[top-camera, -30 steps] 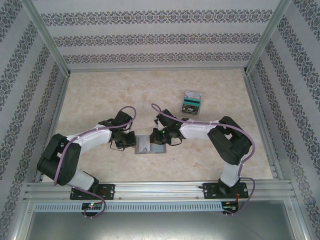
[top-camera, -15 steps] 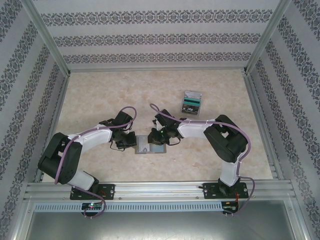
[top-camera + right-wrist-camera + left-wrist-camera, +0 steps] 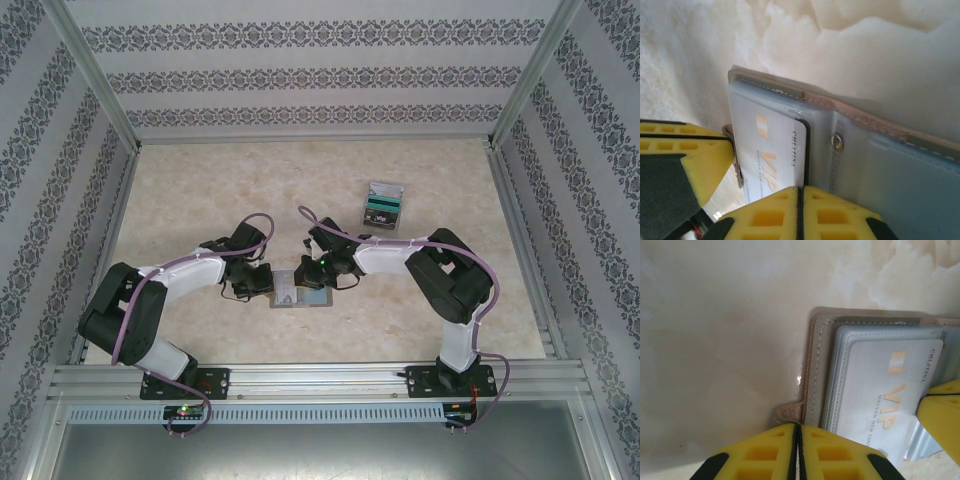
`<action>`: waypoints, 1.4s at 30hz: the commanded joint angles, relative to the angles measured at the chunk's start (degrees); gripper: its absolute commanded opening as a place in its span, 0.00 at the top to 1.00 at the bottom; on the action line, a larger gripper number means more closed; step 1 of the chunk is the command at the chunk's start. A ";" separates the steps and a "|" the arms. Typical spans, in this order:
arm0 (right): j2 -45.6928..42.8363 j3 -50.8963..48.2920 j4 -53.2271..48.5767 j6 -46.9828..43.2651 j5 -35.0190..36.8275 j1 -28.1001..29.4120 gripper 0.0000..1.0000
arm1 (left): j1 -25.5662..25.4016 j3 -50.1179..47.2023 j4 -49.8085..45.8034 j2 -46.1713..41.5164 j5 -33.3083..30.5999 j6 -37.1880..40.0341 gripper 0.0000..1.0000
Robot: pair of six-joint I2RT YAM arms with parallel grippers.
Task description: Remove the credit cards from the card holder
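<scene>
holder lies open and flat on the table, near the middle, pale inside up, with a wrist on each side. left gripper fingers are pressed together, tips right at the holder's outer stitched edge beside the small tab. can't tell if they nip the tab or just press there. right gripper fingers are also pressed together, tips meeting the near edge of the vip card, next to the fold and its snap. can't tell if the card is actually pinched. card lies on the left half, inside the stitched border. bare table runs along the holder's far and near edges. clear case is well apart, far right. walls are well away.
</scene>
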 commanded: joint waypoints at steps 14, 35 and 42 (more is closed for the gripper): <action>-3.59 -3.26 -2.04 -2.59 0.02 -3.25 1.00 | 0.54 2.13 -2.86 2.68 -2.14 -0.63 1.00; 0.31 -2.02 4.27 0.64 -2.54 -0.79 0.82 | 0.50 1.78 -2.24 2.19 -0.91 -0.65 1.00; 1.49 -1.70 4.99 1.04 -3.32 -0.67 0.82 | 0.57 1.84 -2.14 2.06 -0.56 -0.77 0.99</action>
